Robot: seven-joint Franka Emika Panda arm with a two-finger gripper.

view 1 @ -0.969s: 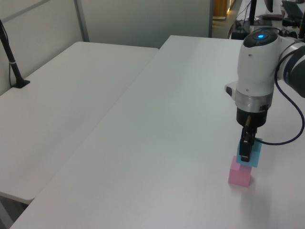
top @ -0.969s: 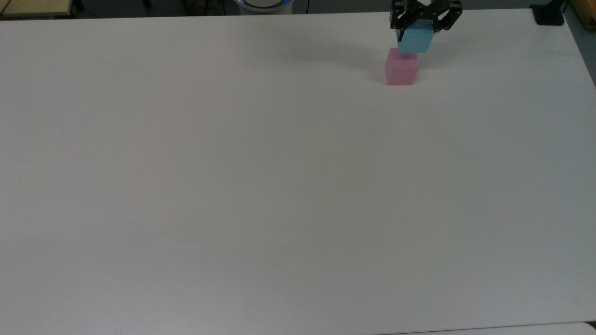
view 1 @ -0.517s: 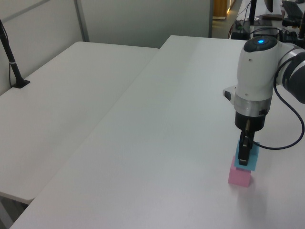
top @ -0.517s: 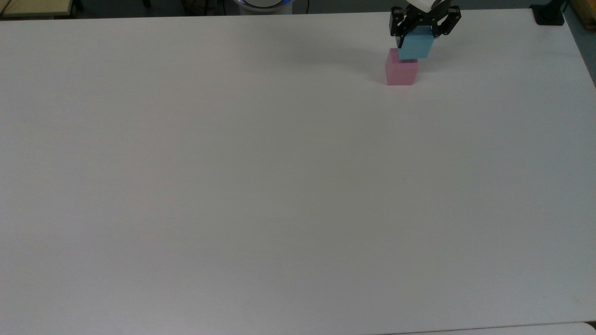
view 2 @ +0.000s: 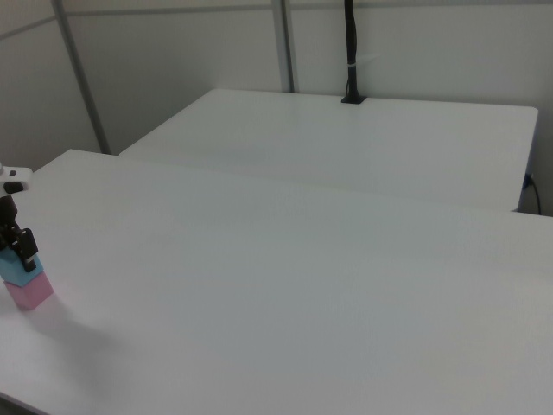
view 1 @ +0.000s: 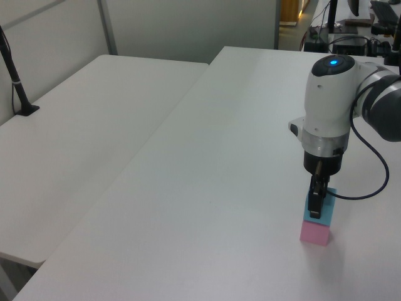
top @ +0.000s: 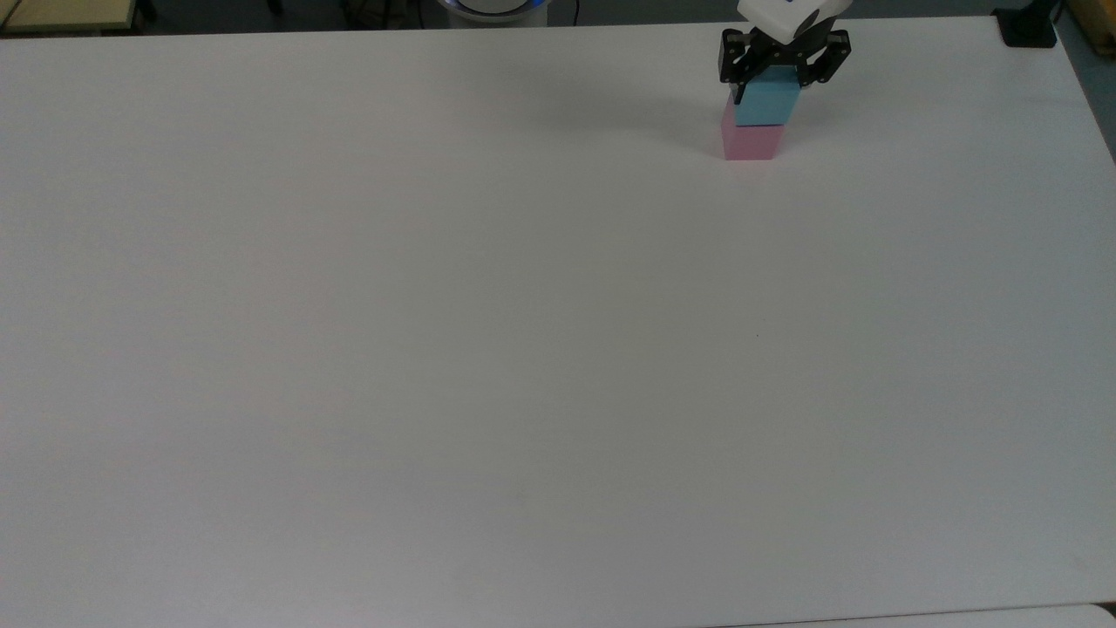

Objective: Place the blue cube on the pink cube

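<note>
hand (top: 767,87) is gripping the blue cube (top: 766,103) between its fingers | blue cube is sitting on the pink cube (top: 748,142) | stack is standing near the tabletop's (top: 436,305) far edge in the top view

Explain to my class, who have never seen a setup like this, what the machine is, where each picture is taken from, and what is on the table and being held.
The machine is a robot arm with a white body, ending in a black two-finger gripper. Three cameras watch the same moment. The top view looks down on the white table from above. The left view looks across the table from one side, with the arm standing tall near the left view's right edge. The right view looks from another side, so the gripper sits at the right view's far left. Two small blocks are on the table: the pink cube rests on the surface, and the blue cube sits on top of it, roughly lined up. The gripper's fingers are closed on the blue cube's sides, so it has not been let go yet. A second white table stands alongside.
</note>
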